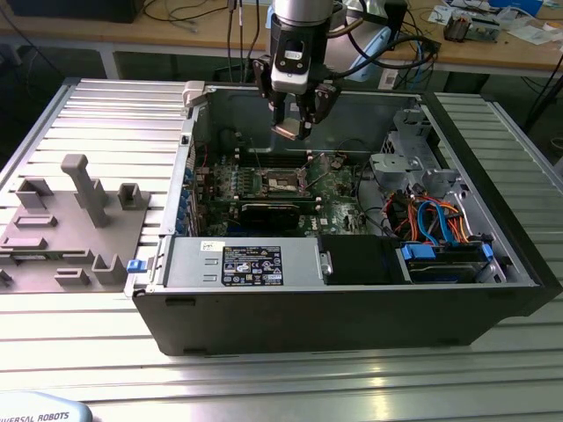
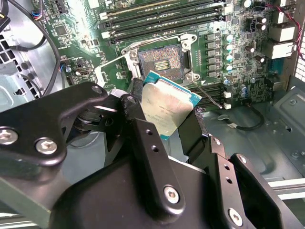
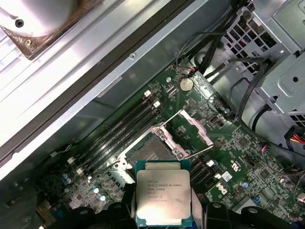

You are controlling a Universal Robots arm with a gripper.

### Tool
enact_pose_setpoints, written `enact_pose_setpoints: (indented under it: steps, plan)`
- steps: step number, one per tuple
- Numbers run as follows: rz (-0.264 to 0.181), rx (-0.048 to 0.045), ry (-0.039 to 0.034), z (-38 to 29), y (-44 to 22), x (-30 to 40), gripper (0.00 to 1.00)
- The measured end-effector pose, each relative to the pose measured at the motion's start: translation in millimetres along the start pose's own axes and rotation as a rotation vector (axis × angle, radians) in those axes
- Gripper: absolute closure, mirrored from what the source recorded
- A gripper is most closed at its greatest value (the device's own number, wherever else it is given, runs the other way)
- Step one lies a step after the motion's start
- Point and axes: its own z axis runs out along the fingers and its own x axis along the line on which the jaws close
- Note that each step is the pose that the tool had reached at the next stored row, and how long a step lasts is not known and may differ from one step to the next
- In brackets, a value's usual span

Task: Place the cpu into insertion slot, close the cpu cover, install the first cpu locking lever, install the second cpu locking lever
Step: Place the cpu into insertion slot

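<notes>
**A:** Entry for this frame. What was the gripper (image 1: 295,130) doing?

**B:** Its fingers were clamped on the cpu (image 3: 163,196), gripping two opposite edges. The silvery metal top faced the first wrist camera. Nothing else was in its grasp.

**A:** Where was the chip relative to the insertion slot (image 3: 147,155)?

**B:** Above the slot and well apart from it, with no contact. In the exterior view the chip hung over the green board (image 1: 339,189), roughly over the slot but high up, near the level of the case (image 1: 352,299) rim. How far off centre it was, I could not tell.

**A:** And the slot itself?

**B:** It was bare, with its dark contact field exposed. The cpu cover (image 3: 196,128) stood swung up on the far side of the slot from the chip, so the opening was unobstructed.

**A:** So which step was it?

**B:** I judged it the first, carrying the cpu to the slot. The cover was not yet closed, so the later steps were untouched.

**A:** What did that placing call for?

**B:** My estimate was this: the chip centred over the slot, its edges square to the metal rim and its face level, then a slow, straight descent. In the second wrist view the chip looked canted against the slot, though the camera angle may explain that.
</notes>
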Motion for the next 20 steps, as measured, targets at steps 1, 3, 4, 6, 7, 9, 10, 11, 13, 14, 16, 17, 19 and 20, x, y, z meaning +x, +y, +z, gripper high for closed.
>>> enact_pose_setpoints:
  steps: [1,3,4,6,7,9,10,11,13,14,16,17,19,20]
  plan:
    - [0.001,0.0000,0.0000,0.0,0.0,0.0,0.46]
    - [0.003,0.0000,-0.0001,0.0,0.0,0.0,0.46]
    - [0.004,0.0000,-0.0001,0.0,0.0,0.0,0.46]
    - [0.006,0.0000,-0.0002,0.0,0.0,0.0,0.46]
    - [0.007,0.0000,-0.0002,0.0,0.0,0.0,0.46]
    - [0.008,0.0000,-0.0003,0.0,0.0,0.0,0.46]
    - [0.010,0.0000,-0.0003,0.0,0.0,0.0,0.46]
    - [0.011,0.0000,-0.0004,0.0,0.0,0.0,0.46]
    - [0.013,0.0000,-0.0004,0.0,0.0,0.0,0.46]
    - [0.014,0.0000,-0.0005,0.0,0.0,0.0,0.46]
    - [0.016,0.0001,-0.0005,0.0,0.0,0.0,0.46]
    - [0.017,0.0000,-0.0005,0.0,0.0,0.0,0.46]
    - [0.019,0.0001,-0.0007,0.0,0.0,0.0,0.46]
    - [0.020,0.0001,-0.0007,0.0,0.0,0.0,0.46]
